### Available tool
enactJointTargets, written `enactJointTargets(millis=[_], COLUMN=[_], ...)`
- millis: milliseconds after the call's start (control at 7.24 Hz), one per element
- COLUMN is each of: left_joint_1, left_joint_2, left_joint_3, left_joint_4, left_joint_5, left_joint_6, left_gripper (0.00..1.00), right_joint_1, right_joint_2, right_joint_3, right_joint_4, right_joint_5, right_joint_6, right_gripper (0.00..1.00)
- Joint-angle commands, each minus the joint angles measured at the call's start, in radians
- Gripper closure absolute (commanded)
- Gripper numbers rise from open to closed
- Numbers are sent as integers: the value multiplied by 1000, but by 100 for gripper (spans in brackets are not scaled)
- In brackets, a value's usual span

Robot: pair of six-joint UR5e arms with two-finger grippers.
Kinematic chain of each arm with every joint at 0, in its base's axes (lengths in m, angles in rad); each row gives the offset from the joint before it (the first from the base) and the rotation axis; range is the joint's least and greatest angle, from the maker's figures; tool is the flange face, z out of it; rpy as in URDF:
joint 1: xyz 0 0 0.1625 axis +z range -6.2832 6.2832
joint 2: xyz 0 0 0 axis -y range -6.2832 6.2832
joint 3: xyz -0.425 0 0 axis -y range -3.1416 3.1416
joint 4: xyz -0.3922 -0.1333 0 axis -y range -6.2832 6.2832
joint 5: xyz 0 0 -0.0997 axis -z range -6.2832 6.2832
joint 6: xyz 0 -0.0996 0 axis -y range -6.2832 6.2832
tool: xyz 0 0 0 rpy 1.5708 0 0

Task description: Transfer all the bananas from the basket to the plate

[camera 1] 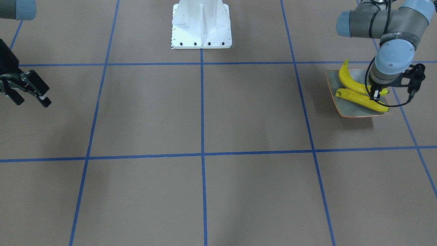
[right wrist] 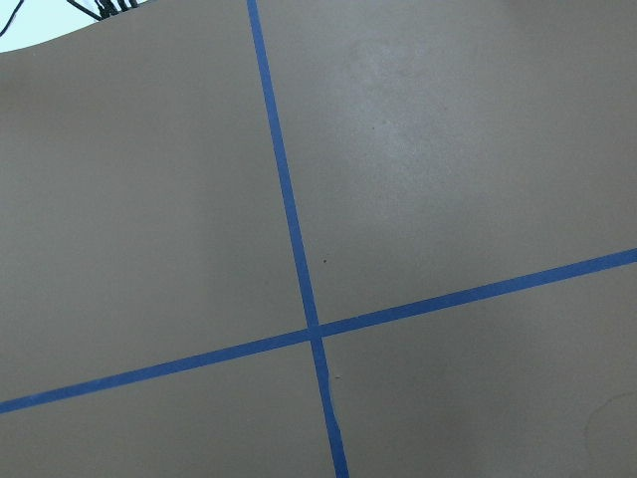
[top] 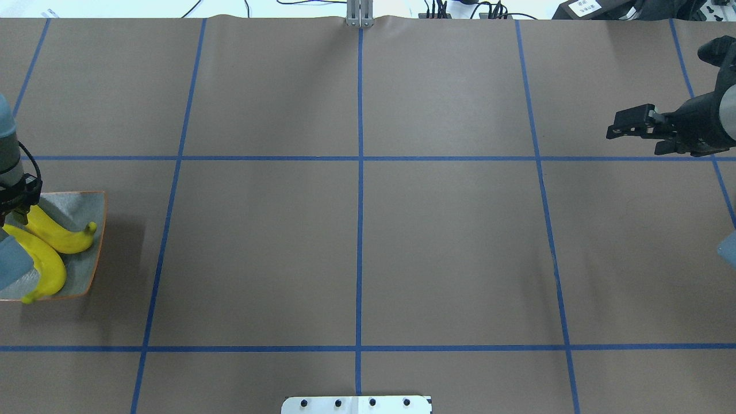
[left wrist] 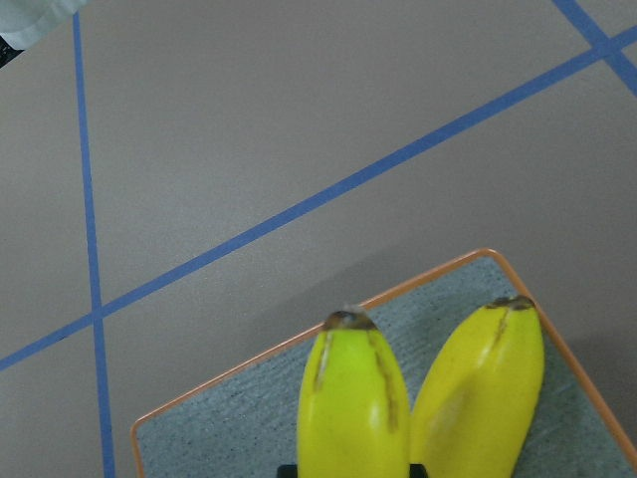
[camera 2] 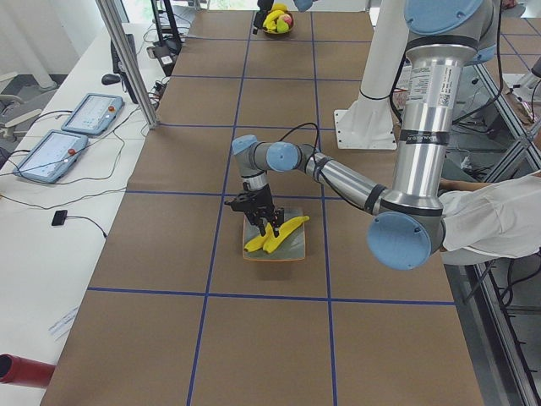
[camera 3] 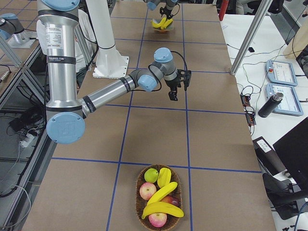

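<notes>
Brown paper gridded with blue tape covers the table (top: 448,247). Two bananas (top: 57,236) lie side by side on the plate (top: 86,204). The left gripper (camera 1: 375,96) is down over them, and I cannot tell whether it grips. From the right end, the remaining bananas (camera 3: 162,210) lie crosswise in the basket (camera 3: 138,204), at six o'clock from the nearer, spread-jawed right gripper (camera 1: 34,100).

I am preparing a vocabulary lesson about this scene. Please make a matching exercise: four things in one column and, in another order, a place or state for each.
Things:
1. plate
2. basket
3. left gripper
4. right gripper

Places or states:
A. open, above the bare table
B. holds apples and three bananas
C. low over the plate
D. holds two bananas

Pairs: 1-D, 2-B, 3-C, 4-A.
</notes>
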Motion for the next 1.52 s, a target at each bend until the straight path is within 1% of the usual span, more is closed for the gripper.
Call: enactJointTargets(millis=[0, 138, 276, 414, 552, 690, 829, 967, 1105, 1243, 1381], left_joint_1=[-2, -2, -16, -32, -29, -26, -26, -22, -10, -6, -6], left_joint_2=[5, -8, -68, -181, -292, -360, -376, -374, -383, -385, -385], left_joint_3=[-45, -97, -104, -98, -95, -93, -95, -83, -45, -40, -41], left_joint_4=[1, 7, 2, -1, -2, -48, -126, -190, -236, -285, -292], left_joint_5=[-7, -8, -75, -105, -110, -110, -108, -107, -106, -108, -110], left_joint_6=[8, 21, 22, 13, 5, 2, -20, -22, -19, -27, -44], left_gripper=[0, 0, 0, 0, 0, 0, 0, 0, 0, 0, 0], right_joint_1=[18, 28, 74, 169, 300, 409, 467, 520, 594, 601, 601], right_joint_2=[-3, -10, -63, -99, -101, -110, -140, -168, -176, -206, -228], right_joint_3=[5, -7, -19, -68, -156, -247, -307, -359, -414, -427, -450], right_joint_4=[-1, -2, -1, -1, -1, -2, -1, -1, -1, -1, -1], right_joint_5=[10, 11, 16, 55, 158, 222, 225, 211, 183, 62, 4], right_joint_6=[0, -21, -169, -315, -483, -668, -837, -1000, -1117, -1203, -1219], right_gripper=[0, 0, 0, 0, 0, 0, 0, 0, 0, 0, 0])
